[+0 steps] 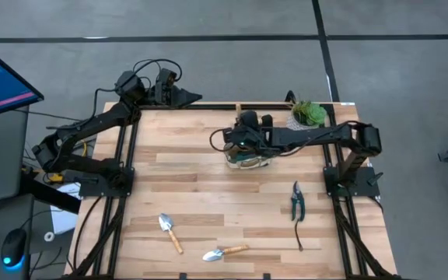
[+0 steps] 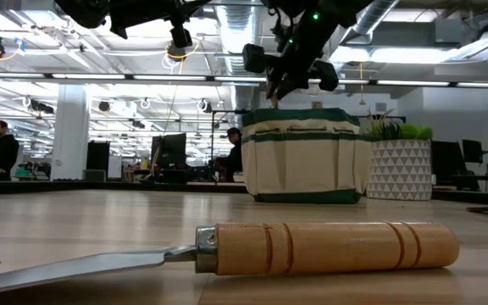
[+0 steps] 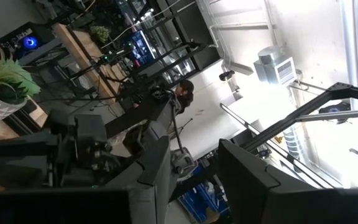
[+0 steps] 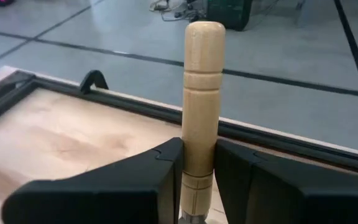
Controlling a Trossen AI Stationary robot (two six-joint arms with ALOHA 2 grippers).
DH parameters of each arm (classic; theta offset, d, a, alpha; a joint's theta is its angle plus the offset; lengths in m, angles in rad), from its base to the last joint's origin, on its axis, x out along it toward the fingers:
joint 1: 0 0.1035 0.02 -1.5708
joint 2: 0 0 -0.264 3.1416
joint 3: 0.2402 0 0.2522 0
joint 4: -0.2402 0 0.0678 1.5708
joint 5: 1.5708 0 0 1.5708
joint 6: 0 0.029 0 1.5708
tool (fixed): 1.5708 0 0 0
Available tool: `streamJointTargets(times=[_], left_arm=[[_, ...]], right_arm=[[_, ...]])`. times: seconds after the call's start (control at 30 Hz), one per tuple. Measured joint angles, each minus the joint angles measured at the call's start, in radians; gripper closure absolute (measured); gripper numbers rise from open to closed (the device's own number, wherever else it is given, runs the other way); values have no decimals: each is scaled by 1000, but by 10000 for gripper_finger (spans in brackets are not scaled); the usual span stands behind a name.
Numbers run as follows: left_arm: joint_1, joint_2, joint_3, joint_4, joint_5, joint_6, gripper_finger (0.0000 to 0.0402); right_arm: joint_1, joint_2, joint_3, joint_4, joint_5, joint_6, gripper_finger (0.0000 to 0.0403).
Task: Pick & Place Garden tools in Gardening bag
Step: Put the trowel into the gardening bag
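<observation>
While the right arm reaches in from the right side of the surface, its right claw sits directly above the gardening bag, which stands toward the far middle of the surface, just beside the green plant in a white pot. Right wrist view: both fingers are closed tight on the light wooden handle of a held trowel; the handle stands upright between them, its rounded end up, and the metal head is out of sight below. Low view: the claw hangs over the bag's oval mouth; whether the trowel head is already inside the bag, cannot tell. The left arm is folded back at the far-left corner of the surface, and its left claw points along the far edge, well apart from every tool; the left wrist view shows its two fingers with a clear gap between them and nothing in it. Three tools lie on the near half: a first trowel at near left, a second trowel just beside it toward the near edge, and the pruning shears at near right.
</observation>
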Motion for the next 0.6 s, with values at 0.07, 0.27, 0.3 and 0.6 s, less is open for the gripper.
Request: streamJointTargets(times=[0.07, 0.27, 0.3, 0.6], left_arm=[[0, 0, 0, 0, 0, 0, 294], [0, 0, 0, 0, -3, 0, 294], [0, 0, 0, 0, -4, 0, 294], [0, 0, 0, 0, -7, 20, 294]], right_arm=[[-2, -24, -27, 1, 1, -2, 346], [-1, -96, -71, 40, 5, -68, 346], [-1, -99, -74, 45, 3, -71, 346], [1, -67, -73, 112, -30, -105, 346]])
